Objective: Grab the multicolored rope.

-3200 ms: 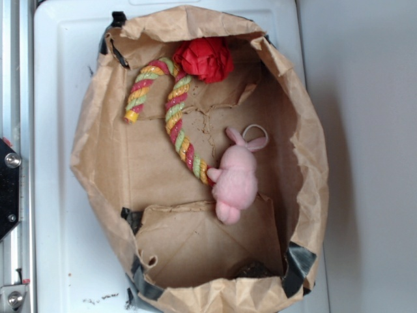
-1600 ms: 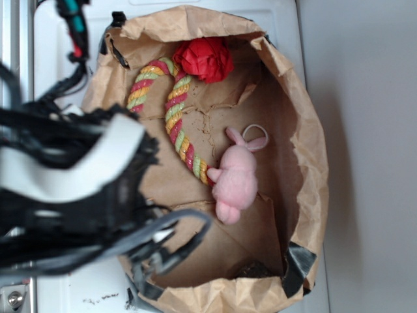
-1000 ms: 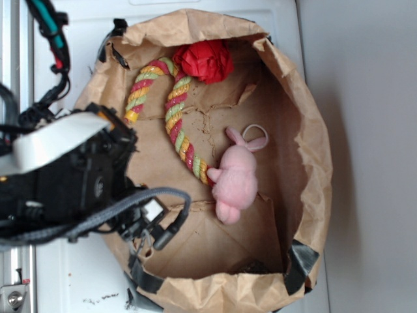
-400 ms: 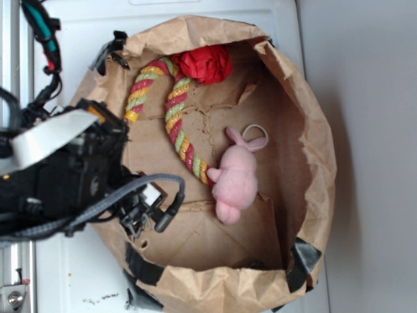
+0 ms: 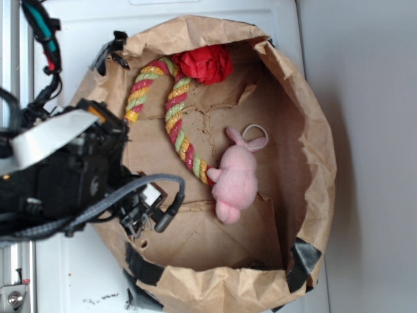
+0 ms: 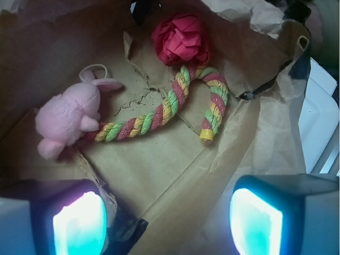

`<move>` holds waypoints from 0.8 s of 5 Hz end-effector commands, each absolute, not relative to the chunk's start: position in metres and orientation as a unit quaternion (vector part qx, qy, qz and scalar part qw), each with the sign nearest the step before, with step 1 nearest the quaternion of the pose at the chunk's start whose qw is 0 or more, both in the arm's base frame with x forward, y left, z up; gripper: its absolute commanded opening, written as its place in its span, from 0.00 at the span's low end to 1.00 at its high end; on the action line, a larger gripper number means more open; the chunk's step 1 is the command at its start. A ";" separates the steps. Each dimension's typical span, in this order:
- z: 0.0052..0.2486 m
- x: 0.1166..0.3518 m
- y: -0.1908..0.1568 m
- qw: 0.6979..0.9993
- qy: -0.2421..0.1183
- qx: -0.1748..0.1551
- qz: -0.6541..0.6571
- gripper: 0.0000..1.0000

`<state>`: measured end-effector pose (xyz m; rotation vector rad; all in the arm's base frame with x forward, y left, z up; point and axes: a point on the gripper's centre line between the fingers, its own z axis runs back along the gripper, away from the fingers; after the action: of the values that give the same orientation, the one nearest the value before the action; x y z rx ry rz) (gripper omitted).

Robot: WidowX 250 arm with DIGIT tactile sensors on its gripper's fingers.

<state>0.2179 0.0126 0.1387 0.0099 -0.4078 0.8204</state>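
Wrist view: we log our fingers (image 6: 79,223) spread wide, empty, over bare bag floor (image 6: 159,159) beside multicolored rope (image 6: 159,114).

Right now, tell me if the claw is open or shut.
Open. In the wrist view the claw has its two fingers wide apart with nothing between them; the rope lies untouched in the bag.

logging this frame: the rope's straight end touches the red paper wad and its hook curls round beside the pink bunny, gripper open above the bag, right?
Swapped. In the wrist view the multicolored rope has its straight end at the pink bunny and its hook beside the red paper wad. The gripper is open above the bag.
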 end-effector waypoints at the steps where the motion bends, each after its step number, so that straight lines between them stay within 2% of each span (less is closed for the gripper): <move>1: 0.146 0.241 0.017 0.869 -0.211 0.014 0.447 1.00; 3: 0.144 0.274 0.016 0.837 -0.211 0.021 0.504 1.00; 4: 0.140 0.276 0.022 0.801 -0.198 0.008 0.565 1.00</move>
<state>0.2712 0.0158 0.1235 0.0452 -0.3781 1.2045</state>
